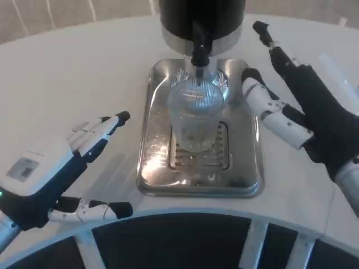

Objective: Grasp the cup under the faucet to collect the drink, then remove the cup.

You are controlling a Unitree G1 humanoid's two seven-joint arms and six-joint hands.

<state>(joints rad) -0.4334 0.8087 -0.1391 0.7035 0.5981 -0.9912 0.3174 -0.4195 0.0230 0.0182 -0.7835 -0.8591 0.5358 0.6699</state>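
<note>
White round table, curved edge at the bottom with white struts over a dark gap below; pale beige floor or wall beyond the far rim (blurry, could not tell which). One steel drip tray lay mid-table with a slotted grate in its middle. One clear ribbed cup stood upright on the grate, directly beneath the one black faucet of one black-and-silver drink dispenser at the tray's far end. Two hands. Left hand lay left of the tray, apart from it, fingers spread and pointing toward the cup, holding nothing. Right hand sat at the tray's right edge, fingers splayed wide, also holding nothing, near the cup but not touching. Small grey label on the left hand's back, text unreadable.
</note>
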